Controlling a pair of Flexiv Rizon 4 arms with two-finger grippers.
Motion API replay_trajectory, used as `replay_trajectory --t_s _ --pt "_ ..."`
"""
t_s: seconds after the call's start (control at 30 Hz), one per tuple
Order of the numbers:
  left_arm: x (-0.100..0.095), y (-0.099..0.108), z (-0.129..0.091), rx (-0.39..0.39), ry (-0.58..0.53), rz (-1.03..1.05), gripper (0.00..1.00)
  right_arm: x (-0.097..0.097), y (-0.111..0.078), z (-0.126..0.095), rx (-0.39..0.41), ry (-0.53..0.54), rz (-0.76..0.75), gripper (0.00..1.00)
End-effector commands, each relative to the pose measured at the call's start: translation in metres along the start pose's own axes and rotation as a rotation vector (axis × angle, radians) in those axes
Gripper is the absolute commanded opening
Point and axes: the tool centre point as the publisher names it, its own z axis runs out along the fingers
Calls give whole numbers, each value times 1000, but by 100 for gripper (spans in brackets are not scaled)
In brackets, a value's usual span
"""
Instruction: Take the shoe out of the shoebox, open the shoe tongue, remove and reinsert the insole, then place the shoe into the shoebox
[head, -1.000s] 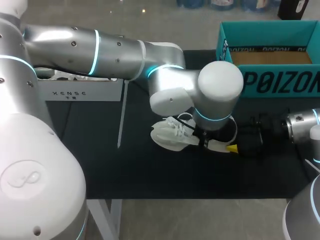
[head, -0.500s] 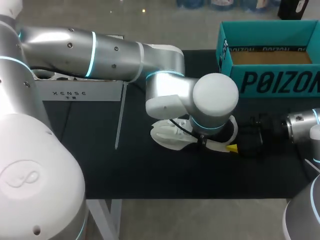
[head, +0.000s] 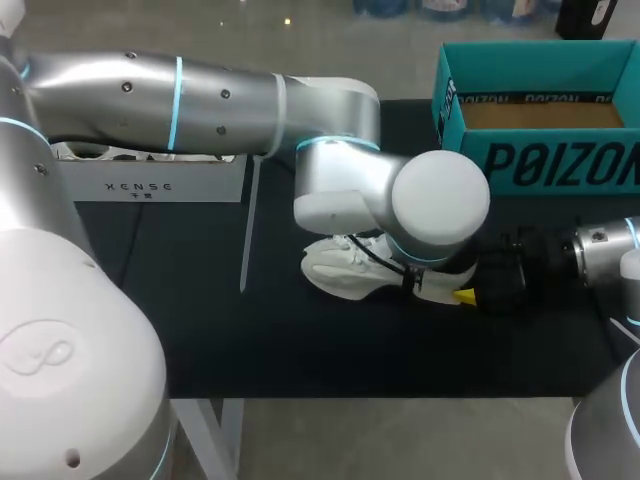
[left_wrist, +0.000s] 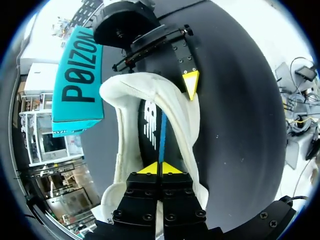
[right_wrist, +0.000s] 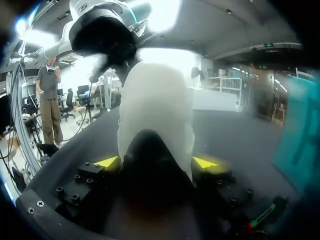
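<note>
A white shoe (head: 335, 272) lies on its sole on the black table, toe towards my left. My left arm reaches over it, and its wrist hides the gripper in the head view. In the left wrist view my left gripper (left_wrist: 160, 168) is shut inside the shoe's opening on the thin blue edge of the black insole (left_wrist: 149, 125). My right gripper (right_wrist: 157, 162) holds the shoe's heel (right_wrist: 155, 105) between its wide-set fingers, and one yellow fingertip (left_wrist: 191, 84) rests on the heel's outer side. The teal shoebox (head: 560, 165) stands open at the back right.
An open white box and a thin white rod (head: 246, 230) are at the back left. Bare black tabletop (head: 300, 350) runs along the front edge. The shoebox's teal wall (right_wrist: 300, 135) is close beside my right gripper.
My left gripper has closed fully inside the shoe. The left wrist has shifted slightly towards the heel and now leaves the laces in view. The right arm and the shoe have stayed put.
</note>
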Motion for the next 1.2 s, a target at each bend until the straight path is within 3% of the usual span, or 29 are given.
replay_trajectory --t_s 0.03,0.37,0.57,1.07,1.2 --pt "-1 6 -25 0 -24 -25 0 -1 -4 4 2 1 1 0" --pt "-7 10 -59 1 -102 -76 0 -1 -4 4 2 1 1 0" --pt "-5 8 -68 14 -119 -64 0 -1 -4 4 2 1 1 0" --pt "-16 -3 -23 79 88 -43 0 -1 -4 4 2 1 1 0" --pt "-15 -8 -11 63 157 -14 0 -1 -4 4 2 1 1 0"
